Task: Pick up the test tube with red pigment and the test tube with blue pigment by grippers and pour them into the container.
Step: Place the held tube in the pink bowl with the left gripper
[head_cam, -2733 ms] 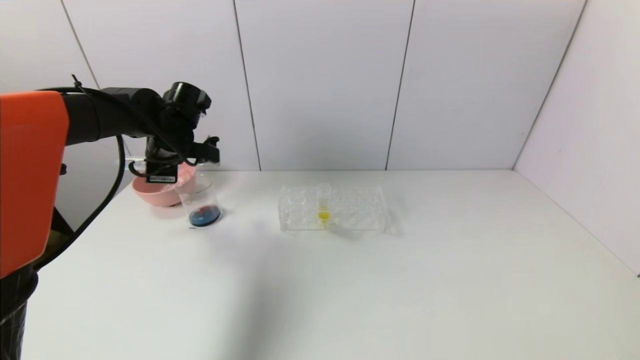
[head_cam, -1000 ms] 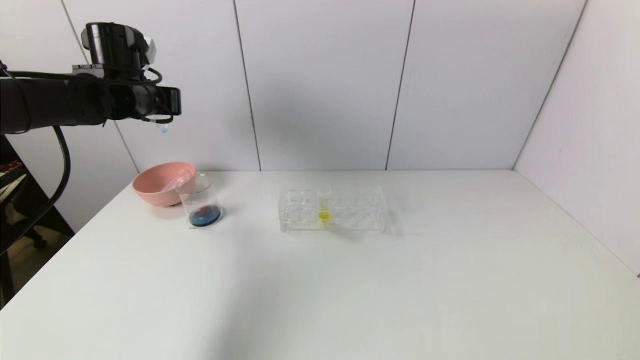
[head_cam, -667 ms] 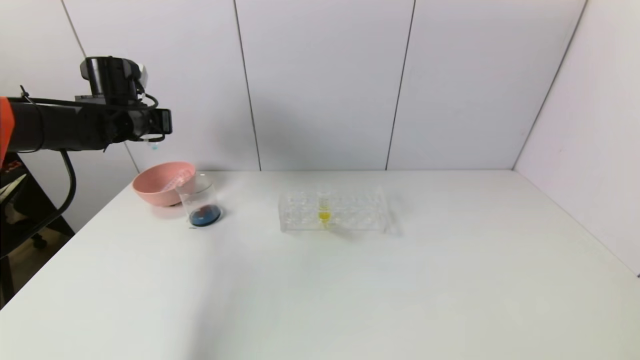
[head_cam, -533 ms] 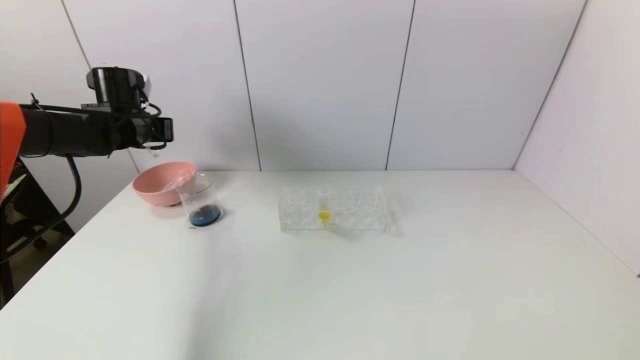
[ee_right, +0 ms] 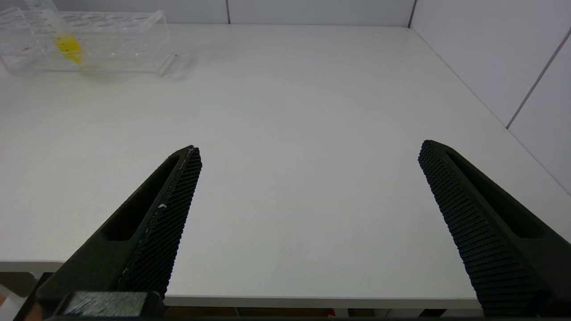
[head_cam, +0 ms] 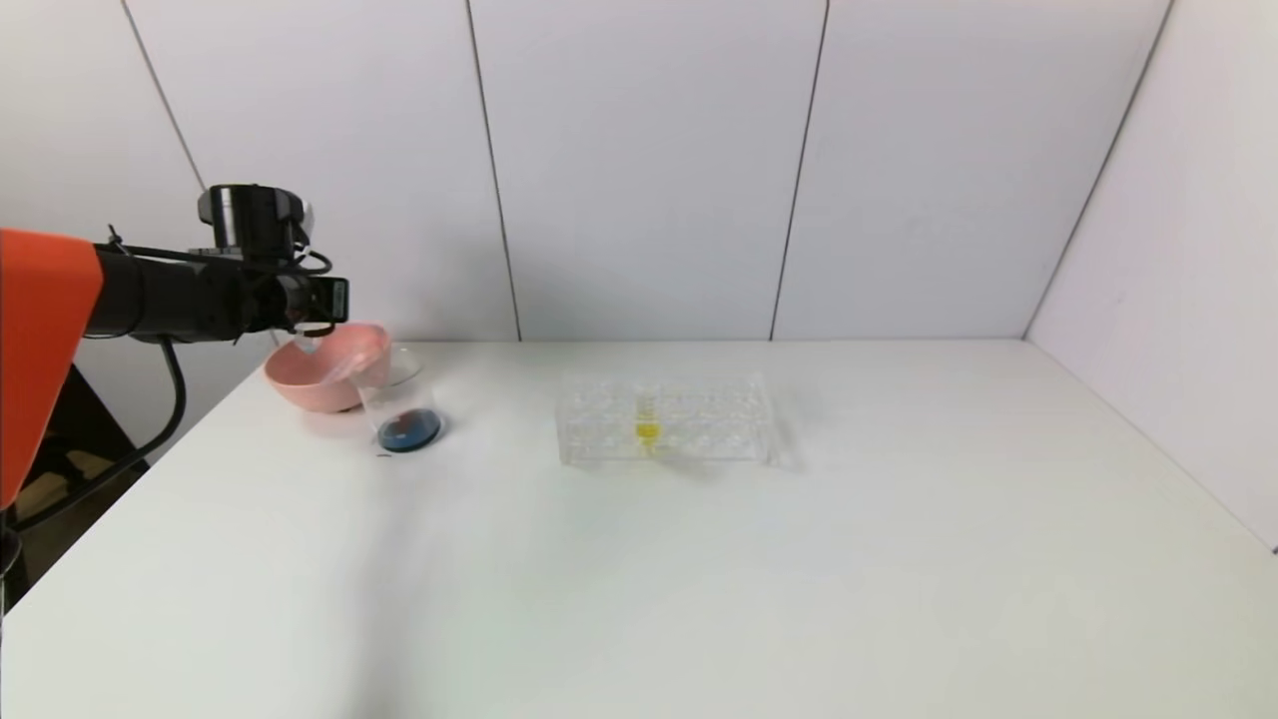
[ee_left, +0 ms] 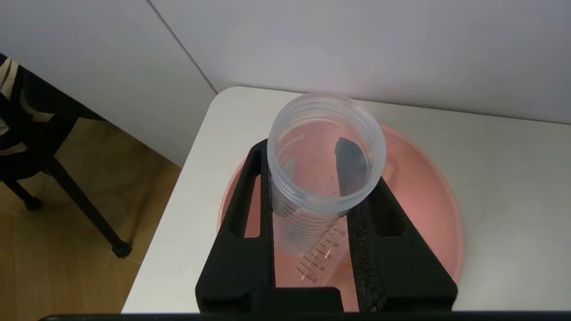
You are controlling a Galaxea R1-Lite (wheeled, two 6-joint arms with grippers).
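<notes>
My left gripper (head_cam: 324, 302) hangs just above the pink bowl (head_cam: 300, 387) at the table's far left. It is shut on a clear graduated test tube (ee_left: 312, 214), which shows no coloured liquid inside; its tip (head_cam: 304, 343) points down into the bowl. In the left wrist view the black fingers (ee_left: 250, 209) press both sides of the tube, whose open mouth faces the camera. The container (head_cam: 394, 384), a clear beaker, stands beside the bowl with dark blue and red liquid (head_cam: 409, 431) at its bottom. No tube with red or blue pigment in it is in view. My right gripper (ee_right: 308, 151) is open above the near table edge.
A clear tube rack (head_cam: 699, 419) stands mid-table and holds one tube with yellow liquid (head_cam: 647, 424). The right wrist view shows the rack (ee_right: 111, 40) far off. The bowl (ee_left: 424, 200) sits close to the table's left edge and the back wall.
My left gripper has come down from high beside the wall to just over the pink bowl, still shut on the tube. Nothing else has moved.
</notes>
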